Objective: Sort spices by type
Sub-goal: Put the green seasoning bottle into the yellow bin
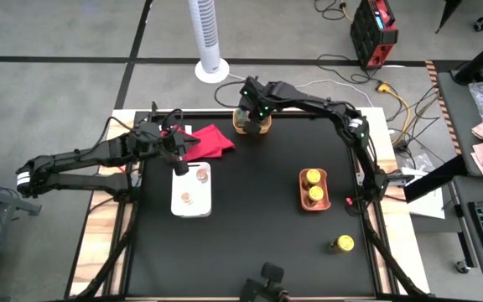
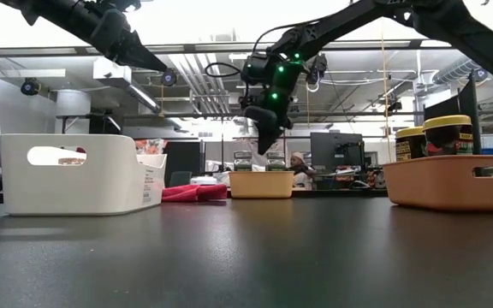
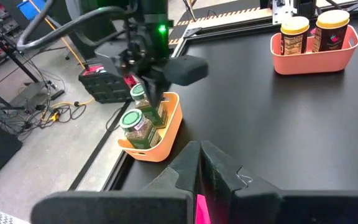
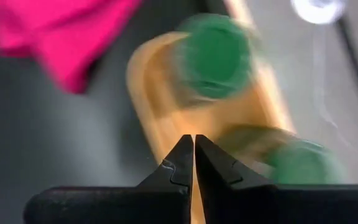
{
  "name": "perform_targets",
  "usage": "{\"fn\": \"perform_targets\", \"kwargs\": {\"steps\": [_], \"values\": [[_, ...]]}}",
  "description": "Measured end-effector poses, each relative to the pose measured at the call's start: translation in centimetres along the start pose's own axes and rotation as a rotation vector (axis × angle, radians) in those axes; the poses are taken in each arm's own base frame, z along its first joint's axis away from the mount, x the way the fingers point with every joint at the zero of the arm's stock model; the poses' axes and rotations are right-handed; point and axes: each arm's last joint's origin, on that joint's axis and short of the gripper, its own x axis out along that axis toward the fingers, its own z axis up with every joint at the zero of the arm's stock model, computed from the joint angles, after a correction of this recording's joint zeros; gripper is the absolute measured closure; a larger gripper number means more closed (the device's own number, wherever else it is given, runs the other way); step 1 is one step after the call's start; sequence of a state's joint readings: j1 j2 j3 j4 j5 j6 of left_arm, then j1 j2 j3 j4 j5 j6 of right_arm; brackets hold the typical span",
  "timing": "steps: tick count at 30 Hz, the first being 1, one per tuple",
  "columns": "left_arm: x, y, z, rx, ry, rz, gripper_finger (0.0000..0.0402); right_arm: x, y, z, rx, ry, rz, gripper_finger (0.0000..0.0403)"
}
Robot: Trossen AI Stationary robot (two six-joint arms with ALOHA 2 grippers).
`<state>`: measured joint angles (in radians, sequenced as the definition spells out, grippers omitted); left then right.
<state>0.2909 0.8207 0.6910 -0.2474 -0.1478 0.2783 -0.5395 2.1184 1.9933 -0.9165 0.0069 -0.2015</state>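
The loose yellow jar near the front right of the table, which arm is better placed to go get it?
Right, probably. The yellow jar lies on the right arm's side, in front of the orange tray. The right gripper hovers empty over the yellow tray; the left gripper sits across the table.

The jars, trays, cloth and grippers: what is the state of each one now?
Green-lidded jars: upright in yellow tray.
Yellow jars: two upright in orange tray; one loose on table.
Pinkish jars: in white tray.
Red cloth: crumpled.
Right gripper: shut, empty.
Left gripper: shut, empty.
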Motion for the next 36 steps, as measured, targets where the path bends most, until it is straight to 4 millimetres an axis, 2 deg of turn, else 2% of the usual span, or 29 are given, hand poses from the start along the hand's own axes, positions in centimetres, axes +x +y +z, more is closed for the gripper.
{"fn": "perform_targets", "kwargs": {"steps": [3, 7, 12, 17, 25, 31, 36], "values": [[0.0, 0.0, 0.0, 0.000, 0.000, 0.000, 0.0402, 0.7, 1.1, 0.1, -0.030, -0.041, 0.083, 0.0393], [0.0, 0.0, 0.0, 0.000, 0.000, 0.000, 0.0402, 1.8, 1.7, 0.6, -0.040, -0.106, 0.039, 0.0393], [0.0, 0.0, 0.0, 0.001, 0.004, -0.002, 0.0402, 2.6, 1.5, 0.9, -0.027, -0.149, 0.006, 0.0393], [0.0, 0.0, 0.0, 0.001, 0.004, -0.002, 0.0402, 2.7, 1.2, 1.1, -0.026, -0.163, -0.066, 0.0393], [0.0, 0.0, 0.0, 0.001, 0.004, -0.001, 0.0402, 2.7, 1.1, 1.4, -0.029, -0.196, -0.074, 0.0393], [0.0, 0.0, -0.1, 0.002, 0.007, -0.002, 0.0402, 2.8, 1.6, 1.0, -0.063, -0.147, -0.062, 0.0393], [0.0, 0.0, -0.1, 0.002, 0.007, -0.002, 0.0402, 3.6, 1.8, 1.0, -0.074, -0.148, -0.105, 0.0393]]}}
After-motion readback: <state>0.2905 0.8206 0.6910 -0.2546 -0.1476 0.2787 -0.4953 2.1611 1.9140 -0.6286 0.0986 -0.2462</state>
